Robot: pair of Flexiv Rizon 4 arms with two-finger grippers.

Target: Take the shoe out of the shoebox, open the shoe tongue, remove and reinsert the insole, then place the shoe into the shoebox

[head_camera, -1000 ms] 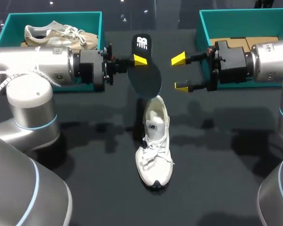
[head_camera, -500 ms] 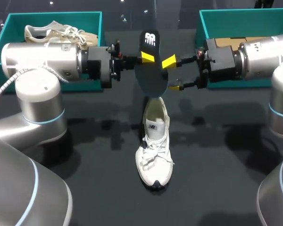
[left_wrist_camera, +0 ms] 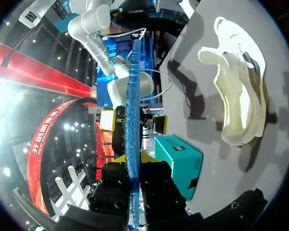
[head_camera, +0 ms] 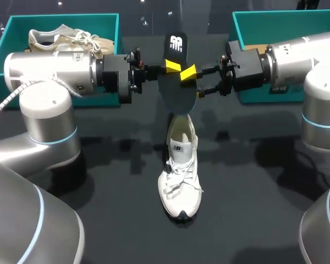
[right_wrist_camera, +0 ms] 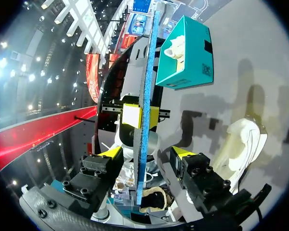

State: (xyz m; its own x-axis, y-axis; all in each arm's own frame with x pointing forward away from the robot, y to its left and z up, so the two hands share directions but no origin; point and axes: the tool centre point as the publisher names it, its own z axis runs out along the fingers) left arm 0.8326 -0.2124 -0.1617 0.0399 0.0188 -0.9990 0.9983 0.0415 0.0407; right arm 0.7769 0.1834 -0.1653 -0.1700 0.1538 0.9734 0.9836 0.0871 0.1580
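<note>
Left hand (head_camera: 172,67) pinches the insole (head_camera: 176,93); both wrist views show right hand (right_wrist_camera: 147,152) wide, not touching.

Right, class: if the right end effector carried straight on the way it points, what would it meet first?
The insole: it stands edge-on between the open fingers of the right end effector, held by the left end effector just beyond. How far in is unclear.

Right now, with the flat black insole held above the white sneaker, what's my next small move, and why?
Probably close the right gripper on the flat black insole: its open fingers straddle the insole's edge without touching, while the left gripper grips the opposite side.
</note>
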